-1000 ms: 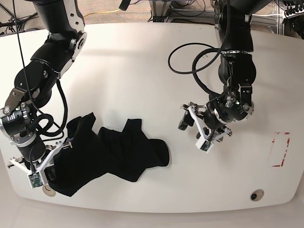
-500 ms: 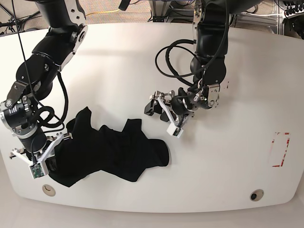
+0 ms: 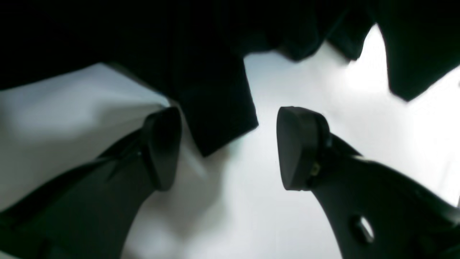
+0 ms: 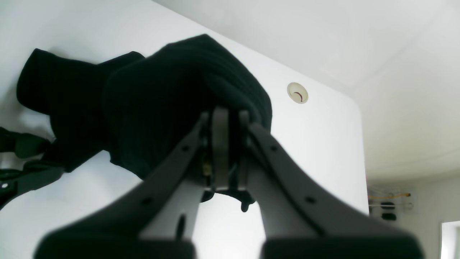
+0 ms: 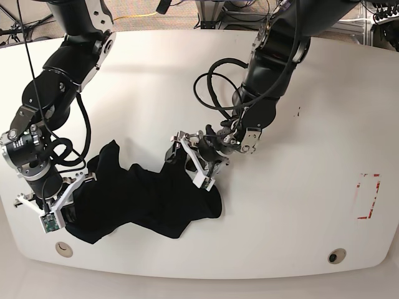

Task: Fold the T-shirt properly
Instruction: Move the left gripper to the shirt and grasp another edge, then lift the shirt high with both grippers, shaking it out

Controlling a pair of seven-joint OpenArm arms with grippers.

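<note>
Black T-shirt (image 5: 143,202) crumpled, spread unevenly on near-left table area, print hidden.

The T-shirt (image 5: 146,199) lies bunched on the tabletop (image 5: 187,81), in the near left part of the base view. The right tool (image 4: 224,151) sits at the shirt's left end, near the tabletop's near left corner, closed on a fold of the cloth. A round plug (image 5: 63,249) is set in the tabletop just in front of that end. The left tool (image 3: 224,147) is at the shirt's far right edge, its two pads spread apart with a flap of the shirt (image 3: 212,108) reaching in between them. Well to the right lies a marked rectangle (image 5: 368,196) near the tabletop's right edge, and a second round plug (image 5: 337,256) sits in front of it.
</note>
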